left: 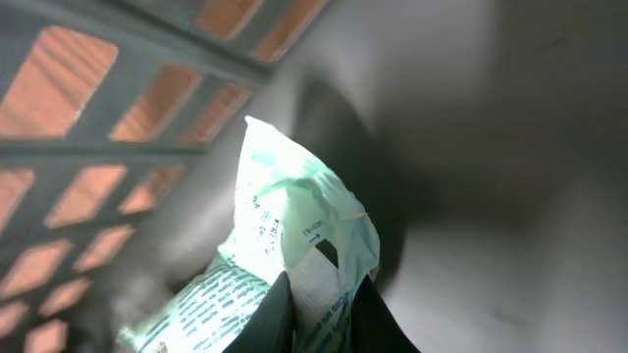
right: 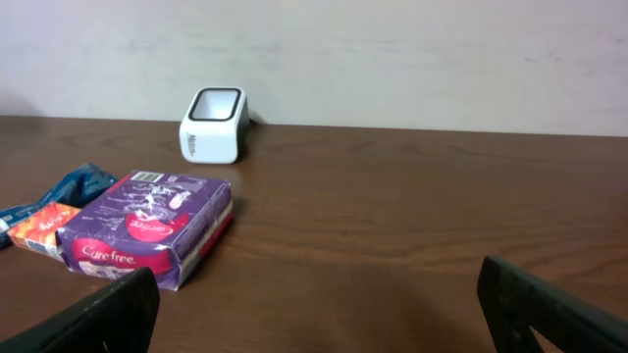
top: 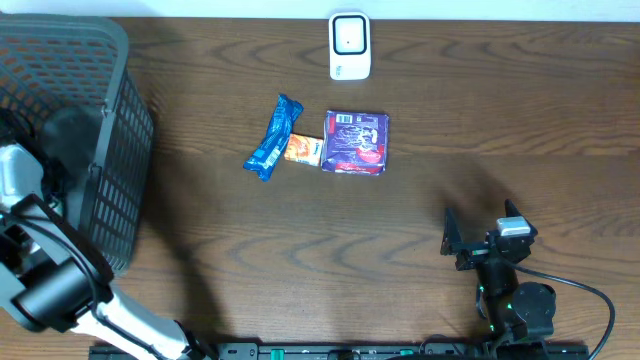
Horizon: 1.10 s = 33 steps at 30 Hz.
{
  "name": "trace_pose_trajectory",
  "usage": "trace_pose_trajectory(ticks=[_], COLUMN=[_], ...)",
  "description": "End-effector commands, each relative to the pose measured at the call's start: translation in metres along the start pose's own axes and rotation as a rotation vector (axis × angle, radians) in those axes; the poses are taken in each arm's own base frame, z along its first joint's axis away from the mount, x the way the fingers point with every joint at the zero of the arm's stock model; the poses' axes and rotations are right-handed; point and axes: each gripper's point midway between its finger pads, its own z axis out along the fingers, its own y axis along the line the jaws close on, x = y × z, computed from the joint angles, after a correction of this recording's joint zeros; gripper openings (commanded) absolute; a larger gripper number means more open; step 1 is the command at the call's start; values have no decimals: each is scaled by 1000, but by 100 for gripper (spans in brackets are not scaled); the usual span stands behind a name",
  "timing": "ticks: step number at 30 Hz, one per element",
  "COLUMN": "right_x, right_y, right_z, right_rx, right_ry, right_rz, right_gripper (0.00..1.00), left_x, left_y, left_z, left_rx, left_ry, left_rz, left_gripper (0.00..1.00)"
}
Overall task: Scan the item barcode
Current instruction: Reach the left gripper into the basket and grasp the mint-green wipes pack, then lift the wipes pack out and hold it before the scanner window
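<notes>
Inside the basket [top: 118, 170], the left gripper [left: 319, 289] pinches a green packet [left: 294, 221]; over the table [right: 392, 226], the right gripper [right: 319, 299] hangs wide open, facing the scanner [right: 214, 125].

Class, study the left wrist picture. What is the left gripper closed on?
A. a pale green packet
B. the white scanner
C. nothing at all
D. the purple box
A: the left gripper pinches the pale green packet between its dark fingers inside the basket, while the purple box and the scanner sit out on the table.
</notes>
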Motion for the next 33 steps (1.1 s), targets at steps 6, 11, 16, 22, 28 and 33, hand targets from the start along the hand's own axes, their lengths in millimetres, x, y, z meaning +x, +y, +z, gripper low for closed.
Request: trace_pose_trajectory(ticks=[6, 11, 16, 22, 28, 33], right_x=[2, 2, 2, 2, 2, 2], right_y=[-3, -3, -3, -3, -3, -3], right_z=[0, 0, 0, 0, 0, 0], right_rx=[15, 15, 15, 15, 15, 15], right_ry=[5, 5, 5, 5, 5, 5], right_rz=[15, 15, 15, 15, 15, 15], right_gripper=[99, 99, 99, 99, 99, 99], left_x=[-74, -77, -49, 6, 74, 124], left_y=[-45, -46, -76, -159, -266, -349], left_z=[-209, -326, -418, -471, -475, -457], left_rx=[483, 707, 1009, 1248, 1345, 1347], left_ry=[-515, -760, -838, -743, -589, -509], left_rz=[-261, -375, -393, -206, 127, 319], left_gripper=[7, 7, 7, 8, 7, 7])
